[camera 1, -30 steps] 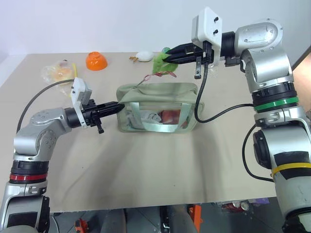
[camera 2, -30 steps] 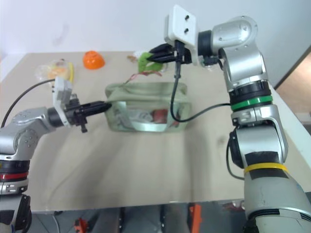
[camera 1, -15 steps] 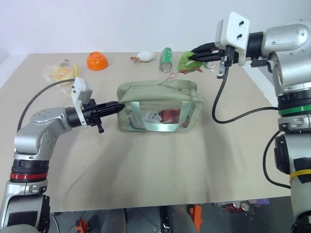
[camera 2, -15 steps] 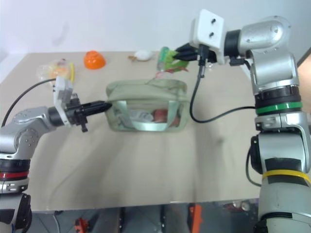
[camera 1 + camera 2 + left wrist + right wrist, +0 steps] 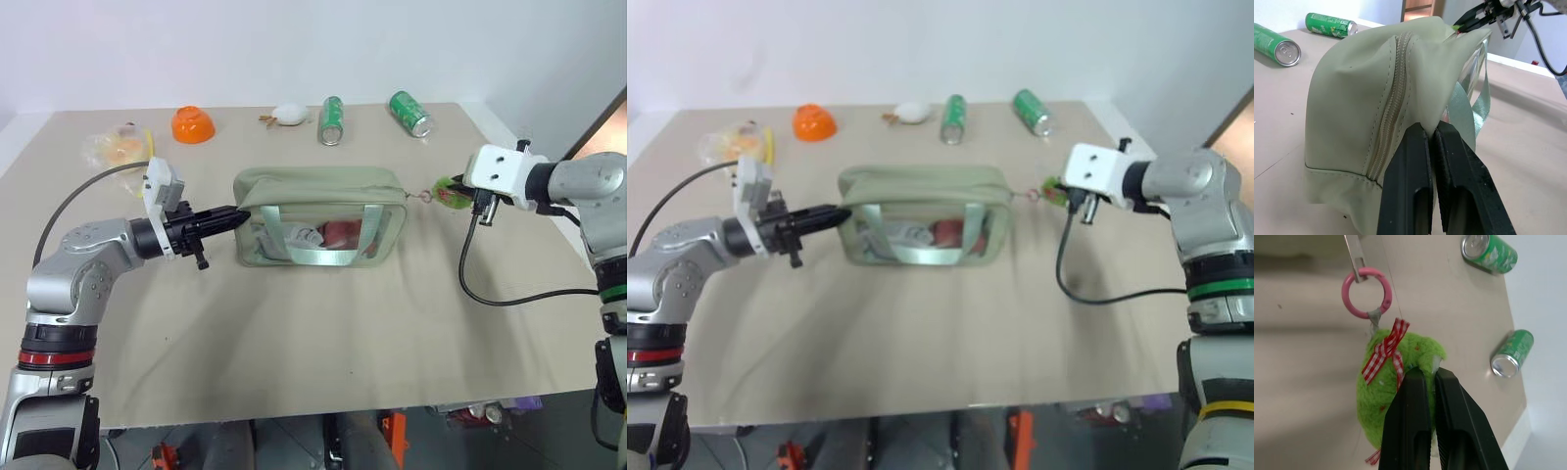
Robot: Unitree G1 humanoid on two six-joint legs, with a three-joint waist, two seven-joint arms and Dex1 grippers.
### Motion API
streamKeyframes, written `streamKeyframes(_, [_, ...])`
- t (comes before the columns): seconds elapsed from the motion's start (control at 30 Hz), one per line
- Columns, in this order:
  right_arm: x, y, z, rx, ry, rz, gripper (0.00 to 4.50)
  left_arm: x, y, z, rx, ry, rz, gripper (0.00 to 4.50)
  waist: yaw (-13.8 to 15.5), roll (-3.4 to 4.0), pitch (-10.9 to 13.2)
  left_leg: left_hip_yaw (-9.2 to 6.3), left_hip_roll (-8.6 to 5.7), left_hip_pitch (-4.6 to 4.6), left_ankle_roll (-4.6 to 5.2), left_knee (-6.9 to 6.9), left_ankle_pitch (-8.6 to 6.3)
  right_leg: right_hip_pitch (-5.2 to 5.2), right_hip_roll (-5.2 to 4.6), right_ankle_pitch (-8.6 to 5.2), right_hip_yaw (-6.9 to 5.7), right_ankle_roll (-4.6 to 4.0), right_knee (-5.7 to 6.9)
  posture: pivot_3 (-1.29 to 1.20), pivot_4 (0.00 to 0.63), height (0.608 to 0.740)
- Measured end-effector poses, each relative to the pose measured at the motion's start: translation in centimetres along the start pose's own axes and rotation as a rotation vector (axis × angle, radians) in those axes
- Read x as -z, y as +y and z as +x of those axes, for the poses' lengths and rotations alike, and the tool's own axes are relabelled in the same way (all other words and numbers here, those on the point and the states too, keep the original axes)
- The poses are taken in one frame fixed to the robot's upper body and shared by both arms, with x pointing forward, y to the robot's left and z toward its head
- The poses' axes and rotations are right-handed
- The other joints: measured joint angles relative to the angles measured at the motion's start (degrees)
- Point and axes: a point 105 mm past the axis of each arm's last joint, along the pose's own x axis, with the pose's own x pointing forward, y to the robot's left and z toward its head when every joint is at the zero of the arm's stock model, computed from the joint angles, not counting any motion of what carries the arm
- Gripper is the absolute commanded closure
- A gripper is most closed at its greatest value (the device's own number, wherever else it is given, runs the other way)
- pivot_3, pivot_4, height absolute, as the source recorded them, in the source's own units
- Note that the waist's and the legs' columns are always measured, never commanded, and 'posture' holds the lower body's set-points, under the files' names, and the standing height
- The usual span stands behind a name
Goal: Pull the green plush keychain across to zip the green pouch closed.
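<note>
Both end effectors are clamped shut on something. From the head camera, the left end effector (image 5: 235,213) pinches a fold of fabric at the left end of the green pouch (image 5: 318,217), which sits in the middle of the tabletop (image 5: 294,333). Off the pouch's right end, the right end effector (image 5: 458,188) grips the green plush keychain (image 5: 449,190), raised a little off the tabletop, it seems. At the far edge lie an orange bowl (image 5: 194,123), a clear plastic bag (image 5: 120,147), a small white object (image 5: 291,114) and 2 green cans (image 5: 333,119).

At the left wrist, the 2 black fingers (image 5: 1410,186) press together on a pinch of pouch fabric just beside the zipper (image 5: 1388,112), which looks closed along the stretch I can see.

At the right wrist, the fingers (image 5: 1413,421) squeeze the fuzzy keychain below its red checked bow (image 5: 1386,350); a pink ring (image 5: 1364,293) joins it to a metal pull tab (image 5: 1354,252).
</note>
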Motion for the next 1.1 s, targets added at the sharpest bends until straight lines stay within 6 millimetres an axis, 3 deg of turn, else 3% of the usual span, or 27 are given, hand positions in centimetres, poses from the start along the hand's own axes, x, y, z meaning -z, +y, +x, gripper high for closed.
streamKeyframes(0.2, [0.3, 1.2, 1.8, 0.02, 0.003, 0.007, 4.47, 0.0, -0.1, 0.0, -0.01, -0.003, -0.009, 4.5, -0.02, 0.0, 0.0, 0.01, -0.01, 0.0, 0.0, 0.02, 0.0, 0.03, 0.01, 0.01, 0.05, 0.02, 0.0, 0.0, 0.15, 0.74])
streamKeyframes(0.33, [0.2, 4.5, 4.0, -0.019, -0.017, 0.035, 4.47, 0.1, -0.3, -0.2, -0.017, -0.01, -0.019, 4.5, -0.05, -0.01, 0.0, 0.01, -0.01, 0.0, 0.0, 0.01, 0.0, 0.03, 0.01, 0.01, 0.07, 0.03, 0.0, 0.0, 0.15, 0.74])
streamKeyframes(0.5, [-0.8, 7.2, 5.4, -0.059, -0.056, 0.049, 4.47, 0.2, -0.3, -0.4, -0.023, -0.016, -0.029, 4.5, -0.22, 0.0, 0.0, 0.0, -0.01, 0.03, 0.0, 0.02, 0.0, 0.03, 0.05, 0.04, 0.09, 0.06, 0.0, 0.0, 0.15, 0.74])
streamKeyframes(0.9, [-2.6, 9.4, 6.5, -0.135, -0.09, -0.019, 4.47, 0.2, 0.0, -0.6, -0.039, -0.019, -0.041, 4.5, -1.4, -0.04, -0.02, 0.0, -0.01, 0.18, 0.0, 0.04, 0.0, 0.23, 0.06, 0.05, 0.1, 0.07, 0.0, 0.0, 0.15, 0.74])
streamKeyframes(1.1, [-2.6, 9.1, 6.3, -0.132, -0.111, 0.098, 4.47, 0.2, 0.1, -0.6, -0.048, -0.018, -0.044, 4.5, -1.43, -0.04, -0.02, -0.01, -0.01, 0.23, 0.01, 0.05, 0.01, 0.28, 0.06, 0.06, 0.12, 0.07, 0.0, 0.0, 0.15, 0.74])
